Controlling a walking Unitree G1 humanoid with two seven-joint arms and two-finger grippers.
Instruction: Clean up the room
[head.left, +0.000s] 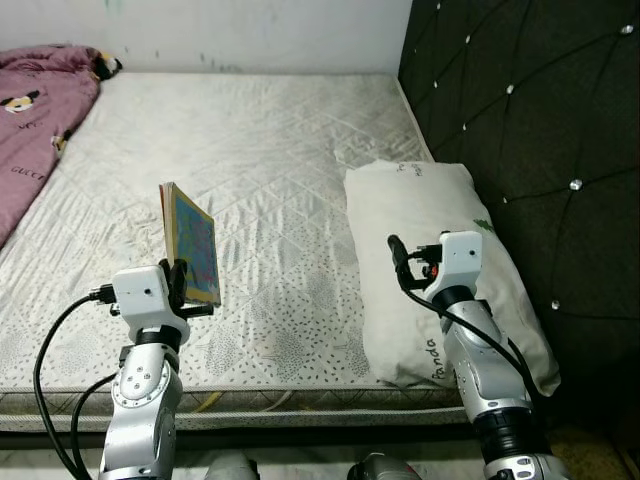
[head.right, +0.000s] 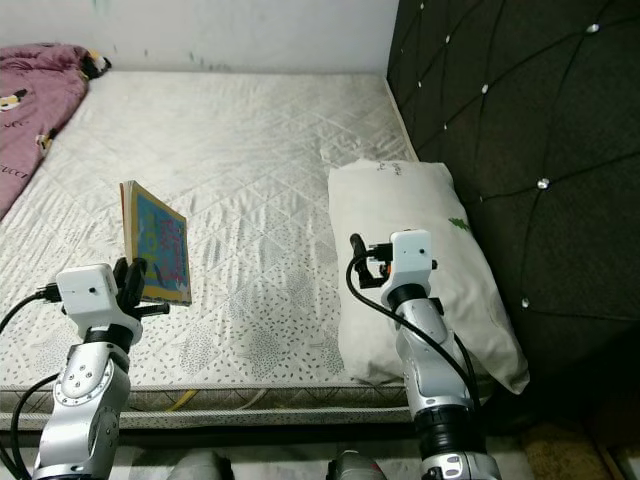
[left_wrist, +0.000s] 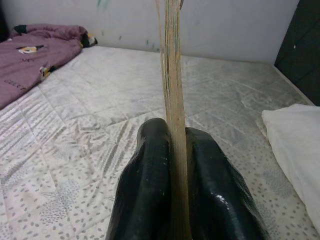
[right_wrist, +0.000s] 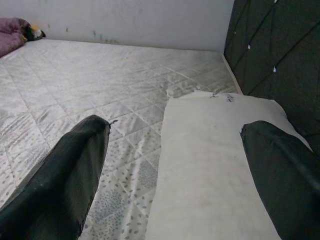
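Our left hand (head.left: 182, 283) is clamped tight on the lower edge of a thin picture book (head.left: 190, 243), holding it upright above the near side of the bare quilted mattress (head.left: 260, 150). Our right hand (right_wrist: 172, 165) hovers with its fingers (right_wrist: 65, 175) spread wide and nothing between them, over the near end of the white pillow (head.left: 430, 260) — which lies along the dark tufted headboard (head.left: 530, 130). A purple blanket (head.left: 35, 120) is bunched at the bed's far left corner.

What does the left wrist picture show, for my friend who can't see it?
The left claw pinches a thin book upright, seen edge-on, between its two black fingers. Behind lies a grey quilted mattress, with a purple blanket to one side and a white pillow to the other.
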